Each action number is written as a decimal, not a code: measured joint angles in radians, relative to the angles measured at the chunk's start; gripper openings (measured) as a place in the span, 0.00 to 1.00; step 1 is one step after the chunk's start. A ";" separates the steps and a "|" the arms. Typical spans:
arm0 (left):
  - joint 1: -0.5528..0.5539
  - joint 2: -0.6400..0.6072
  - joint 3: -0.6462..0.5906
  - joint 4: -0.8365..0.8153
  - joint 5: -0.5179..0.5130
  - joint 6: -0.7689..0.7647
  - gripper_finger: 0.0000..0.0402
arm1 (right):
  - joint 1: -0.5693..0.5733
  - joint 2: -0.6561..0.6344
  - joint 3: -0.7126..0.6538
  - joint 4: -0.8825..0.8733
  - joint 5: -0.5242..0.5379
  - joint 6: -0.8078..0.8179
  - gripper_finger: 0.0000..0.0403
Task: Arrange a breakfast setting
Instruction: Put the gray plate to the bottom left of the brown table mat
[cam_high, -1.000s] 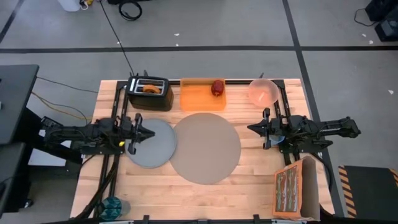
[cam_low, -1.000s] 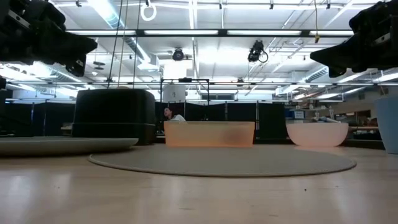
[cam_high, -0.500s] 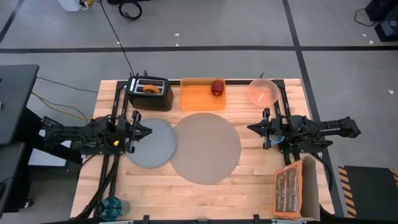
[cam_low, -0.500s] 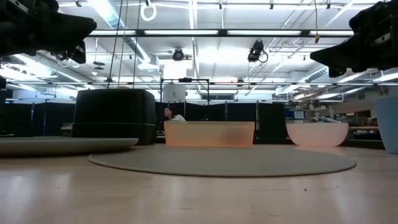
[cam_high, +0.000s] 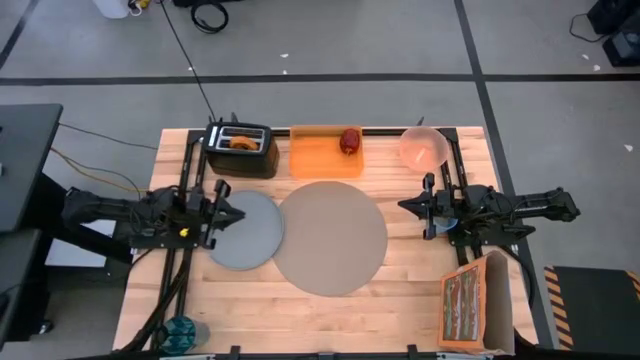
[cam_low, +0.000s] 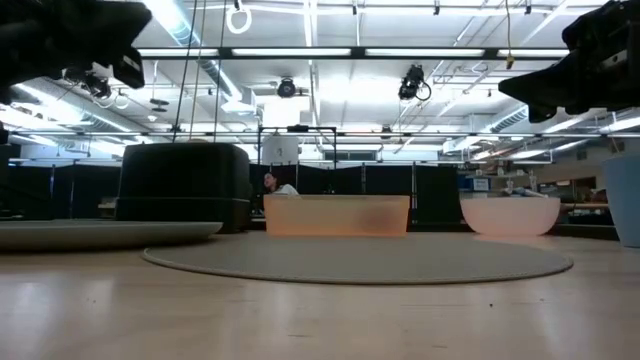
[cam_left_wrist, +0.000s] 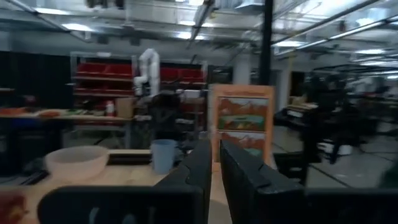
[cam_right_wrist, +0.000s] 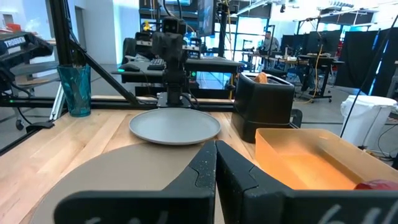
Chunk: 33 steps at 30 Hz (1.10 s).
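One apple (cam_high: 349, 140) in orange tray (cam_high: 312, 158), bagel (cam_high: 240, 142) in toaster (cam_high: 239, 152), both grippers closed, empty.

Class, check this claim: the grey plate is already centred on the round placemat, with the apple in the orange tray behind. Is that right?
Not quite. The high view shows the grey plate lying on the bare table beside the round placemat, on its left, only meeting its edge. The apple is in the orange tray behind, as stated.

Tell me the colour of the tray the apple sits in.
Orange; the tray holding the apple shows best in the high view.
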 joint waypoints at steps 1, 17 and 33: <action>-0.016 0.050 0.000 0.038 -0.026 0.009 0.09 | 0.000 0.000 0.000 0.000 0.000 0.000 0.02; -0.414 0.697 0.449 -0.312 -0.367 -0.180 0.02 | 0.000 0.000 0.000 0.000 0.000 0.000 0.02; -0.564 1.131 0.718 -0.714 -0.568 -0.621 0.06 | 0.000 0.000 0.000 0.007 0.000 0.000 0.02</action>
